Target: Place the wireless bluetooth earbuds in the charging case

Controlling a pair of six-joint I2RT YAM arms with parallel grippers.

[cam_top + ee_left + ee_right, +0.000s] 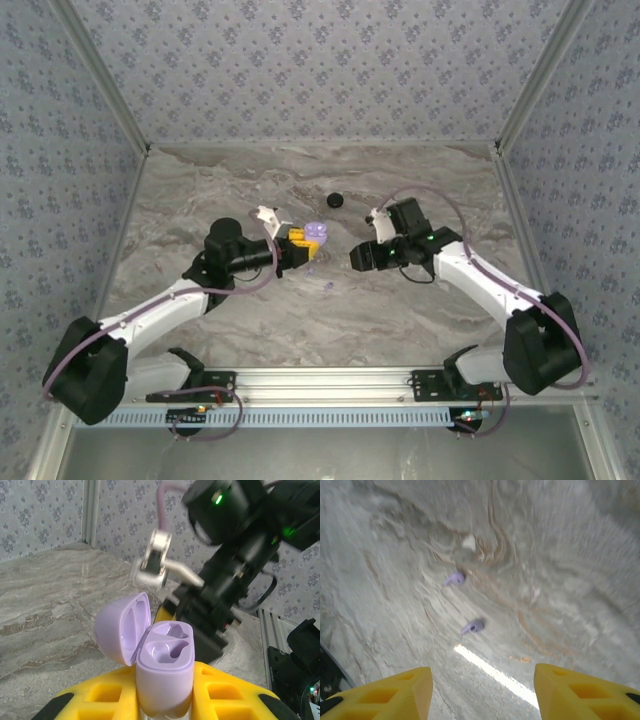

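Arms (160, 305) are bent inward; left end effector (165, 702) is clamped on a purple case (165, 670), right end effector (482, 690) spread, seemingly empty.

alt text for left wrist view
An open pale purple charging case stands in the left gripper, between its yellow fingers, lid swung left and both earbud wells empty. The right arm, black, is close behind, over a marble table.

Lilac case (165, 680), grey-veined marble table (300, 320)
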